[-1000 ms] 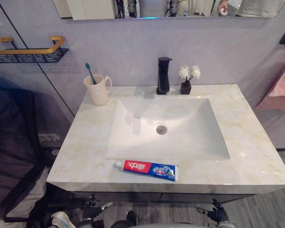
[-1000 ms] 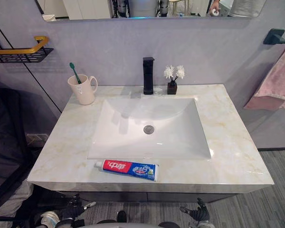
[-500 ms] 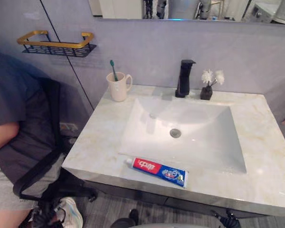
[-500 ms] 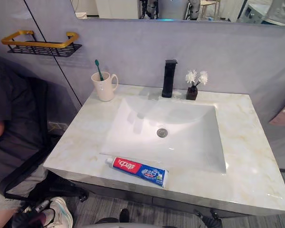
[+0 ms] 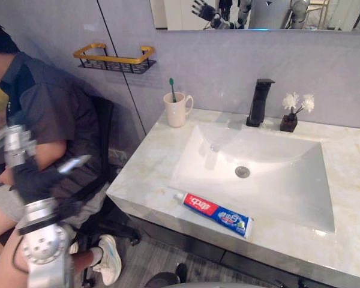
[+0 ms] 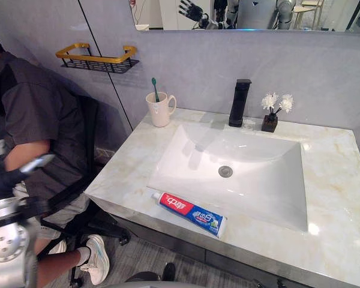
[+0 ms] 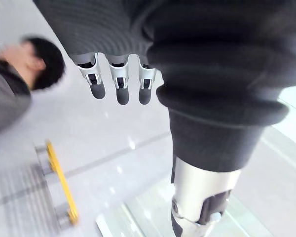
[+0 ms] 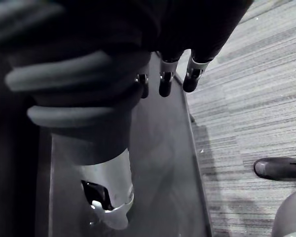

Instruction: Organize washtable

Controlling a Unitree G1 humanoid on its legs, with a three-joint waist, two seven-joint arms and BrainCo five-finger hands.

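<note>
Toothpaste tube lies untouched on counter front edge by basin; left hand beside seated person, right hand low over floor, both loose-fingered, empty; approach step, next reach tube.

head eyes look down at washtable, sharing sink; wrist views close along left hand, right hand.

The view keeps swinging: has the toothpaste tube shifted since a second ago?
No. The toothpaste tube still lies along the front edge of the sink basin, cap end left of the drain; only the camera turned.
</note>
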